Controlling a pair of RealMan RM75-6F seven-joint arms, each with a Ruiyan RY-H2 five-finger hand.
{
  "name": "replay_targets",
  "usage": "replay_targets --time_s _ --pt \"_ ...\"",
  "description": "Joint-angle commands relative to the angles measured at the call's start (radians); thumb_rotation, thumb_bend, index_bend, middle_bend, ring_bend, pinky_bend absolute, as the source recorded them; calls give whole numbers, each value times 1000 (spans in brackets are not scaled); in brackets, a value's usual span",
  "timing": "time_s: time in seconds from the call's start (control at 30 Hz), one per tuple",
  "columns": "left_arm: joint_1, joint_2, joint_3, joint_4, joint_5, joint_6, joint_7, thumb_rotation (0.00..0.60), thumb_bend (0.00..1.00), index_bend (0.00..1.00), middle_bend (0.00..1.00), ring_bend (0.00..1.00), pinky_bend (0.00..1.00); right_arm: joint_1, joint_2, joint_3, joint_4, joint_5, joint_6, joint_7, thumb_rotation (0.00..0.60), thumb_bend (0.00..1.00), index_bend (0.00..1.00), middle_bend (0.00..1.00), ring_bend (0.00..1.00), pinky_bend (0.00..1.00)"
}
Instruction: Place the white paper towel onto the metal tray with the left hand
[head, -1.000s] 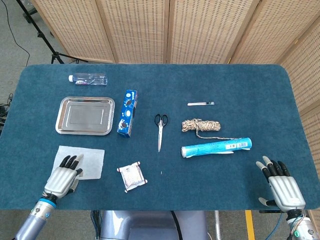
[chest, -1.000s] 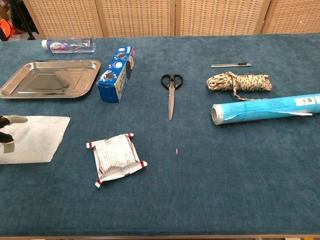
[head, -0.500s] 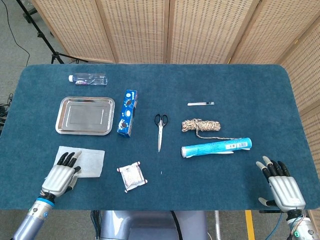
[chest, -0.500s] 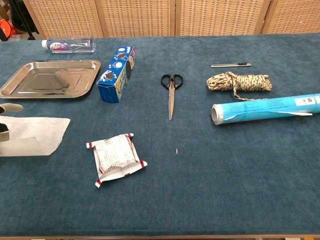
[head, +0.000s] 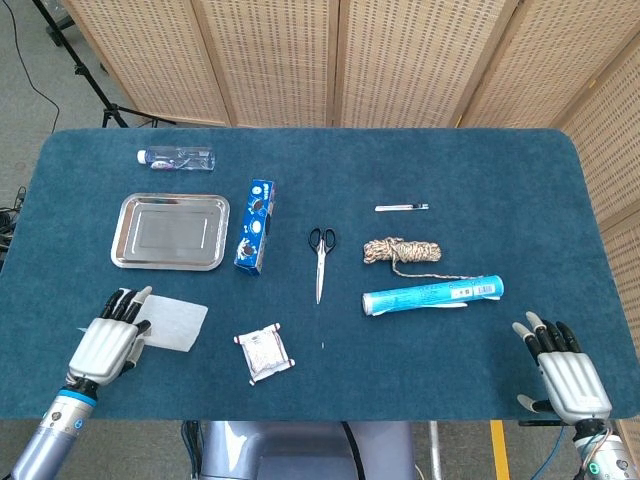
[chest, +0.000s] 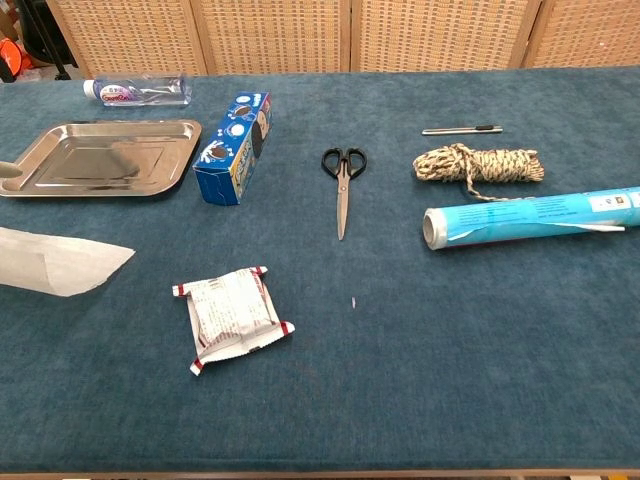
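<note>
paper towel (head: 172, 322) now lifted in left hand (head: 105, 342)

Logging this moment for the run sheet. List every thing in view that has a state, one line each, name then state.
left hand: grips the near left edge of the towel.
right hand: fingers spread, holds nothing.
white paper towel: partly lifted and folded, not on the tray.
metal tray: bare, flat on the table.
scissors: closed.
water bottle: lying on its side.
rope: coiled in a bundle.
blue roll: lying flat.
</note>
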Motion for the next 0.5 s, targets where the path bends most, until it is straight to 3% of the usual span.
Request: replay_targets --time_s 0.03,0.5 --pt "-1 6 -7 -5 1 8 7 600 587 577 0 0 0 0 0 1 0 0 1 1 600 0 102 0 0 0" --pt "-16 44 -60 -36 3 55 56 600 593 590 0 0 0 -1 0 2 1 1 1 3 600 0 102 0 0 0"
